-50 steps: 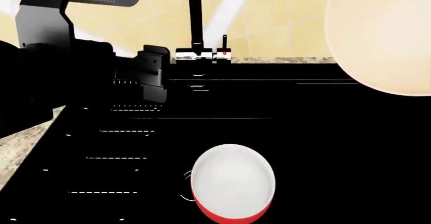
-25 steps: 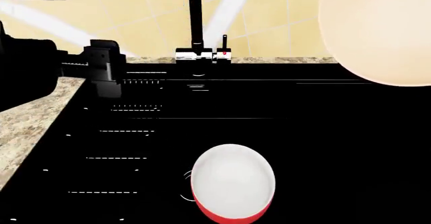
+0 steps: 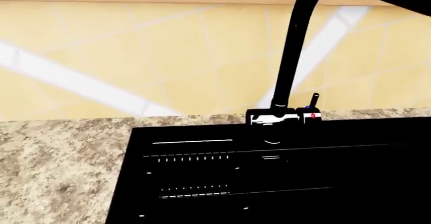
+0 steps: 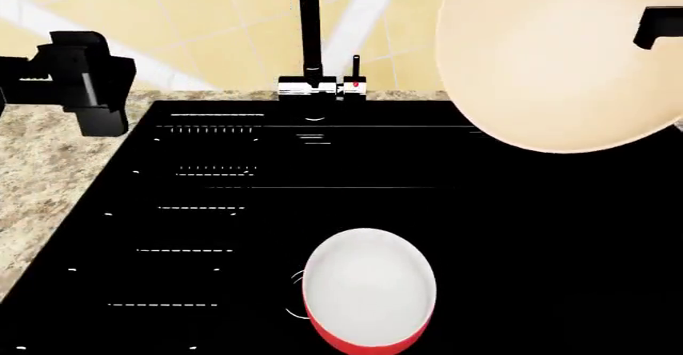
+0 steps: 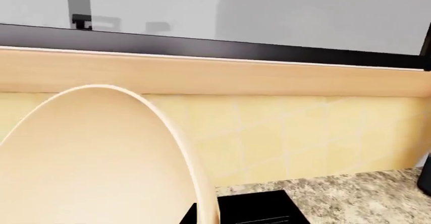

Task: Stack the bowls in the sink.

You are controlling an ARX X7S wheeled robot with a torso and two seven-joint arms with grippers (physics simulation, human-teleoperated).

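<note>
Black sink (image 4: 555,235): right pincer (image 4: 657,27) holds beige bowl (image 4: 555,59) aloft, tilted.

From here only bits of the robot show, and they are all matte black. Over the granite counter (image 4: 43,187), the left gripper (image 4: 91,91) is a blocky, square-edged unit with stepped, flat-faced housings. Against the beige bowl, a small black angular piece of the right arm (image 4: 660,27) shows.
</note>
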